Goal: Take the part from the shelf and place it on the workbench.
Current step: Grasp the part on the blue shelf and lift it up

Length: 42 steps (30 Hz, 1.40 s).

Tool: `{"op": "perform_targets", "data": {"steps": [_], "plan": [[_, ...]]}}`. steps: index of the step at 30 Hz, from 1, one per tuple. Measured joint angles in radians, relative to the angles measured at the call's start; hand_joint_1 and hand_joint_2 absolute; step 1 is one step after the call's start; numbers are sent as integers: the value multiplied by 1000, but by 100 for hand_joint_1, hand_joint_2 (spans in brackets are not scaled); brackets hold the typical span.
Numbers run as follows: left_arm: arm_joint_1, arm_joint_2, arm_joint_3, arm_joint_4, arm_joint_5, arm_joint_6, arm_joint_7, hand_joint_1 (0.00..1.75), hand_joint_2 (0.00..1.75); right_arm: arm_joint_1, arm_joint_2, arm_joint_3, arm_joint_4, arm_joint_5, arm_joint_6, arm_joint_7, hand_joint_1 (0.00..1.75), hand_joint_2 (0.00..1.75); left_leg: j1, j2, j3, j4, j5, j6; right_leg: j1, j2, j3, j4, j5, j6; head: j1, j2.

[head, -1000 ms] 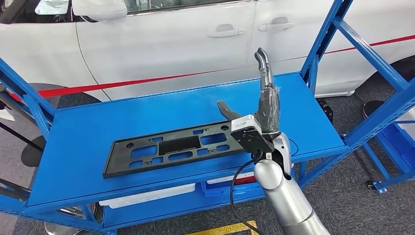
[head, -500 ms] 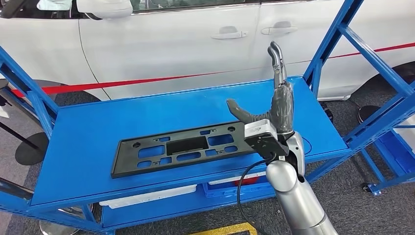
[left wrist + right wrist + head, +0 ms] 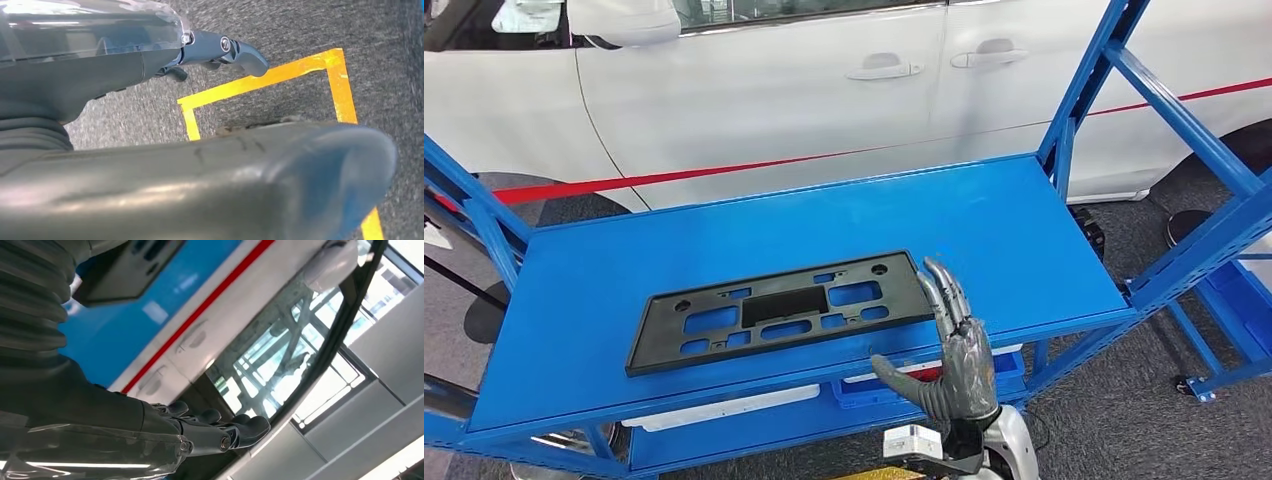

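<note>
Fingers (image 3: 946, 300) of the right hand (image 3: 952, 360) are spread apart, thumb out to the side, holding nothing, just in front of the blue shelf (image 3: 1024, 240) edge. Black plastic part (image 3: 774, 310) (a slotted flat panel) lies flat on the shelf, near the fingertips. Left hand (image 3: 220, 50) hangs over carpet w/ yellow tape (image 3: 280, 75); fingers partly curled, grip can't be told.

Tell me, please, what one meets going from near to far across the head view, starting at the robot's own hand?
Open grey right hand → flat black plastic plate with cut-outs lying on the blue metal shelf → white car with a red stripe behind the shelf.
</note>
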State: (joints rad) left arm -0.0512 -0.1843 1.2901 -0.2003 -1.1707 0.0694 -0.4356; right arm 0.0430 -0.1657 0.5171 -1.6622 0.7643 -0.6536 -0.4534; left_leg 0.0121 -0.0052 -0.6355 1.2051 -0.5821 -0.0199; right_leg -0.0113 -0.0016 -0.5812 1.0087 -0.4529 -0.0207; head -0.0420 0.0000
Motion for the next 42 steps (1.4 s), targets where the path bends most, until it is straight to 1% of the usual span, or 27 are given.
{"op": "perform_targets", "data": {"steps": [1, 2, 3, 4, 5, 7, 8, 10, 12, 14, 16, 17, 18, 19, 21, 23, 26, 28, 29, 31, 32, 33, 34, 36, 38, 40, 42], "plan": [[2, 0, 6, 0, 5, 6, 0, 0, 0, 15, -9, 8, 13, -9, -11, -8, 0, 175, 0, 0, -29, 61, -22, 0, 2, 0, 0, 0, -1, -1, 0, 0], [4, 0, 11, 0, 9, 11, 0, 0, 0, 28, -18, 14, 26, -16, -21, -16, 0, 175, 0, 0, -45, 92, -25, 1, 4, 0, 1, 1, -2, -2, 0, 0], [6, 0, 16, 0, 11, 16, 0, 0, 0, 40, -24, 19, 38, -17, -29, -24, 0, 175, 0, 0, -40, 79, -6, 3, 6, 1, 3, 1, -3, -3, 0, 0], [8, 0, 19, 0, 12, 20, 0, 0, 0, 50, -28, 21, 49, -14, -33, -34, 0, 175, -1, 0, -15, 27, 28, 8, 7, 2, 6, 1, -4, -2, 0, 0], [9, 0, 23, 0, 13, 23, 0, 0, 0, 58, -31, 23, 59, -10, -35, -43, 0, 175, -2, 0, 21, -50, 65, 15, 9, 4, 8, 1, -5, -1, 0, 0], [8, -1, 29, 0, 15, 26, -1, 0, 0, 68, -33, 23, 74, -4, -37, -55, 0, 175, -7, 1, 76, -169, 107, 24, 12, 5, 11, 2, -6, 5, 0, 0], [7, -1, 32, 0, 16, 27, -1, 0, 0, 71, -35, 24, 80, -2, -37, -58, 0, 175, -10, 1, 87, -194, 111, 27, 13, 5, 11, 2, -7, 10, 0, 0], [8, -3, 35, 0, 17, 27, -3, 0, 0, 76, -37, 24, 90, 3, -38, -60, 0, 175, -11, 0, 89, -201, 114, 33, 12, 5, 12, 1, -6, 21, 0, 0], [9, -5, 37, 0, 17, 27, -3, 0, 0, 79, -40, 24, 98, 6, -39, -61, 0, 175, -7, 2, 93, -211, 122, 44, 11, 5, 6, 19, -21, 32, 0, 0], [9, -7, 38, 0, 17, 28, -4, 0, 0, 81, -44, 25, 104, 9, -40, -61, 0, 175, -4, 4, 95, -218, 129, 53, 7, 5, -32, 106, -77, 40, 0, 0], [9, -8, 38, 0, 17, 29, -5, 0, 0, 82, -45, 28, 114, 15, -41, -64, 0, 175, -4, 5, 92, -217, 130, 54, 3, 4, -93, 237, -138, 47, 0, 0], [10, -8, 39, 0, 17, 29, -5, 0, 0, 82, -45, 30, 121, 23, -41, -68, 0, 175, -4, 5, 92, -217, 130, 54, 1, 4, -112, 277, -146, 49, 0, 0], [10, -9, 39, 0, 16, 30, -7, 0, 0, 81, -45, 33, 130, 36, -41, -76, 0, 175, -4, 5, 92, -216, 129, 54, -1, 4, -113, 278, -135, 51, 0, 0], [10, -10, 39, 0, 14, 30, -8, 0, 0, 79, -44, 35, 139, 53, -41, -87, 0, 175, -4, 4, 93, -215, 129, 53, -3, 3, -95, 241, -106, 51, 0, 0], [10, -12, 39, 0, 7, 32, -12, 0, 0, 69, -36, 38, 161, 105, -41, -120, 0, 175, -5, 2, 95, -212, 125, 47, -5, 2, -22, 97, -40, 48, 0, 0], [10, -15, 39, 1, 1, 40, -15, 0, 0, 52, -16, 38, 189, 155, -41, -158, 0, 175, -7, 2, 95, -208, 122, 36, -1, 3, 21, 7, -12, 39, 0, 0], [9, -20, 38, 2, -9, 53, -14, 0, 0, 15, 19, 37, 241, 205, -42, -185, 0, 175, -8, 2, 93, -209, 122, 17, 2, 6, 19, -1, -9, 21, 0, 0], [9, -22, 37, 4, -17, 56, -12, 0, 0, -22, 47, 37, 279, 257, -43, -170, 0, 175, -6, 2, 78, -172, 95, 6, -2, 5, 18, -6, -4, 7, 0, 0], [9, -23, 36, 4, -19, 57, -11, 0, 0, -42, 63, 37, 300, 289, -43, -153, 0, 175, -4, 2, 56, -122, 65, 1, -3, 4, 18, -8, -3, 2, 0, 0], [8, -23, 35, 6, -24, 56, -7, 0, 0, -82, 96, 41, 350, 357, -43, -99, 0, 175, -2, 2, -8, 17, -1, -6, 1, 3, 15, -7, -2, -4, 0, 0], [9, -23, 35, 7, -24, 55, -6, 0, 0, -101, 111, 45, 378, 390, -43, -68, 0, 175, -1, 2, -34, 72, -17, -8, 2, 3, 14, -7, -1, -5, 0, 0], [9, -23, 35, 7, -25, 53, -6, 0, 0, -119, 126, 50, 409, 419, -43, -37, 0, 175, -1, 2, -43, 89, -13, -9, 4, 3, 14, -7, -1, -5, 0, 0], [9, -24, 35, 8, -26, 50, -6, 0, 0, -138, 141, 56, 438, 442, -43, -7, 0, 175, -1, 2, -33, 67, 9, -8, 4, 3, 15, -6, -1, -5, 0, 0], [8, -24, 34, 9, -30, 44, -6, 0, 0, -171, 170, 70, 492, 468, -43, 42, 0, 175, -2, 3, 32, -70, 80, 0, 6, 4, 17, -4, -2, -4, 0, 0], [5, -24, 34, 9, -35, 40, -4, 0, 0, -198, 196, 84, 539, 478, -44, 77, 0, 175, -5, 2, 84, -182, 119, 9, 10, 4, 16, -1, -2, 2, 0, 0], [5, -24, 32, 9, -40, 36, 0, 0, 0, -215, 217, 96, 580, 487, -44, 102, 0, 175, -10, 1, 93, -206, 122, 18, 12, 3, 12, -1, 0, 12, 0, 0], [5, -25, 31, 10, -44, 30, 5, 0, 0, -226, 234, 107, 611, 496, -44, 121, 0, 175, -6, 2, 93, -213, 129, 29, 11, 2, 8, 4, -4, 23, 0, 0]]}}
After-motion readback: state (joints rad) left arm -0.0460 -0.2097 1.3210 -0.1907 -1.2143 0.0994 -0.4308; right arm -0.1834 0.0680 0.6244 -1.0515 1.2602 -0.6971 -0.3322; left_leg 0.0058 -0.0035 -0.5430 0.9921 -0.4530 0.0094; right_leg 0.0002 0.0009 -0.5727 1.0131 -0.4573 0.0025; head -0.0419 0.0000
